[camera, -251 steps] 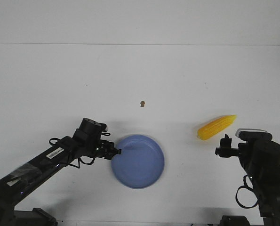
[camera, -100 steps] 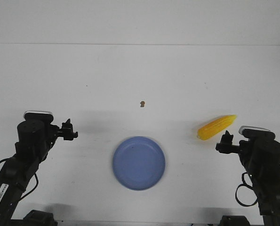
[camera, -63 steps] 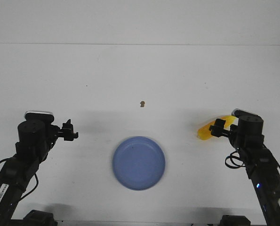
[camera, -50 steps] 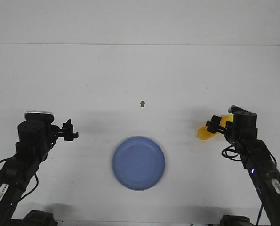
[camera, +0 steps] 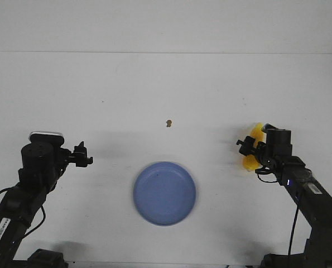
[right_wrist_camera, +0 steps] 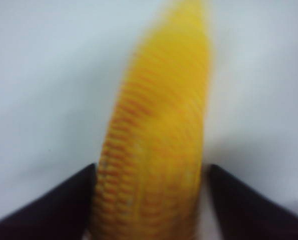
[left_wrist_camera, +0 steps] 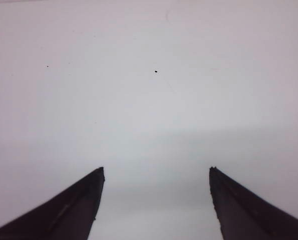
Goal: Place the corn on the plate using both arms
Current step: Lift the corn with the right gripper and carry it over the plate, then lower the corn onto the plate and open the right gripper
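- Yellow-orange, the corn is seen near the right edge of the table, between the fingers of the right gripper; the jaws are set close on both its sides, but a firm grip cannot be told.
- The corn is not yet on the blue plate, which is found near the front edge, well apart.
- The left gripper is held open and empty near the left edge.
- A brown speck is noted mid-table; nothing is seen in the path to the plate.
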